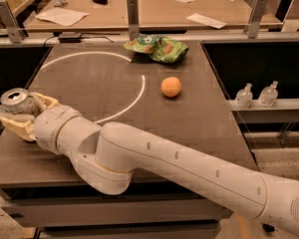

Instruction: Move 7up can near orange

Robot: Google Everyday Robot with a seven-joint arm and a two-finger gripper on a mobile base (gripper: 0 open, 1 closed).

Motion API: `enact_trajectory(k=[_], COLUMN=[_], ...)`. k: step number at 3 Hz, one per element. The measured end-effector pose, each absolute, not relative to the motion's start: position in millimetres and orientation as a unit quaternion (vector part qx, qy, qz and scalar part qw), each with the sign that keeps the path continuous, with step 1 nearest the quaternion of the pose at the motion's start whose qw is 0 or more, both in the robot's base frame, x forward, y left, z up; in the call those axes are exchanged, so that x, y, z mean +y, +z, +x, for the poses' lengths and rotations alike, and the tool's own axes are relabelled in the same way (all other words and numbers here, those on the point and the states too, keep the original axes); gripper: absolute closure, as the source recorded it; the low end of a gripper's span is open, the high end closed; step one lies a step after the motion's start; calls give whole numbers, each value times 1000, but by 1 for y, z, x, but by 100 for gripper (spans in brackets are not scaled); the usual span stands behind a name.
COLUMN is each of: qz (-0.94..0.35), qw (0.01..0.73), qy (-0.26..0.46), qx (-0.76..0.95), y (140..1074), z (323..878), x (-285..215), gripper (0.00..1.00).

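Observation:
The 7up can [14, 100], silver with a pull-tab top, stands upright at the table's far left edge. My gripper [21, 111] is around it: one cream finger [46, 102] is on its right side and the other [16, 126] is in front of it, hiding its lower body. The gripper is still closing on the can. The orange [171, 87] lies on the table well to the right, past the white arc, and nothing touches it.
A green snack bag [157, 48] lies at the table's back edge behind the orange. My white arm [179, 168] crosses the front of the table [89, 78]. Two small bottles [256, 94] stand on a shelf to the right. A desk with papers is behind.

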State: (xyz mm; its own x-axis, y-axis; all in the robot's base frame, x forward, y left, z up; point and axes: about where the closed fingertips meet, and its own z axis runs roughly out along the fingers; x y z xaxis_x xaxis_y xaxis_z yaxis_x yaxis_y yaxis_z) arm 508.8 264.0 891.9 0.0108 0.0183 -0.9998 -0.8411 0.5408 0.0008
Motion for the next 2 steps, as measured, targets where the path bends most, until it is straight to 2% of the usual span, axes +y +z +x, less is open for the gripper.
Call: enact_trajectory(k=[1,2], qz=[-337,-346], qw=[638,640], qy=[327,298], qx=[611,618], y=[901,902], z=[516,516], x=[241,205], gripper=[86,100])
